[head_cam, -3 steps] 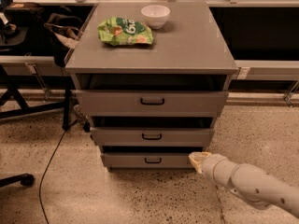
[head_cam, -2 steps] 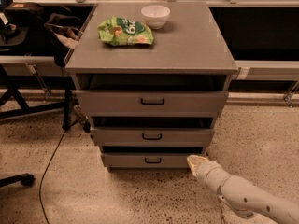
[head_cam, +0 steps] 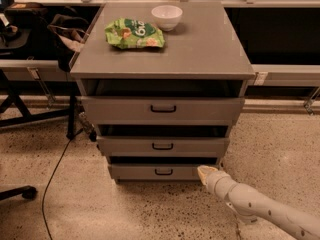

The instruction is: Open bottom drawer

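Note:
The bottom drawer (head_cam: pixel 162 172) is the lowest, shortest grey front of the cabinet, with a small black bar handle (head_cam: pixel 163 172). It sits just above the speckled floor. My gripper (head_cam: pixel 204 172) is at the end of the white arm that comes in from the lower right. Its tip is at the right end of the bottom drawer front, to the right of the handle and apart from it.
Above are the middle drawer (head_cam: pixel 162 146) and the top drawer (head_cam: pixel 163 109). On the cabinet top (head_cam: pixel 210 49) lie a green chip bag (head_cam: pixel 134 33) and a white bowl (head_cam: pixel 166 16). A black cable (head_cam: pixel 55 169) and chair legs are on the floor at the left.
The arm has moved down and a little left. The gripper tip is now closer to the right end of the bottom drawer front. The drawers have not moved.

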You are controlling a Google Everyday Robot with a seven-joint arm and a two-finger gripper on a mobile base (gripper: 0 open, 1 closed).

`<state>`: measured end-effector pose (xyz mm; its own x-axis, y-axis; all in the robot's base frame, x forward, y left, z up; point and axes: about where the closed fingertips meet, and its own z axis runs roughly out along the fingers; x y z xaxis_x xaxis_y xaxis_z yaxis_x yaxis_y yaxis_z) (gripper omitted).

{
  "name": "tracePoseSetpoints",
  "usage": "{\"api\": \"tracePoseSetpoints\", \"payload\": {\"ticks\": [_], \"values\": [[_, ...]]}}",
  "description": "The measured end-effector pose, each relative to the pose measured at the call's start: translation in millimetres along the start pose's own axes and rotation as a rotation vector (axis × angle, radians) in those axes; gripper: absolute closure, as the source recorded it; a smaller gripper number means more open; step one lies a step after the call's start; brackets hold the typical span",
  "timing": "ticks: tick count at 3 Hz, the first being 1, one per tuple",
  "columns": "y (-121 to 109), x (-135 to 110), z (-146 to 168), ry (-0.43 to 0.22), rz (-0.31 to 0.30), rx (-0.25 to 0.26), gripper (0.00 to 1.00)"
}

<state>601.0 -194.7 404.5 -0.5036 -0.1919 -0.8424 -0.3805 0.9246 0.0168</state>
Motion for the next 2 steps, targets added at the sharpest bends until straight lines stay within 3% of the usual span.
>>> {"api": "tracePoseSetpoints", "payload": {"ticks": [2], "values": [[-4.1,6.7,5.2,-0.003,-0.001,0.015,1.0]]}}
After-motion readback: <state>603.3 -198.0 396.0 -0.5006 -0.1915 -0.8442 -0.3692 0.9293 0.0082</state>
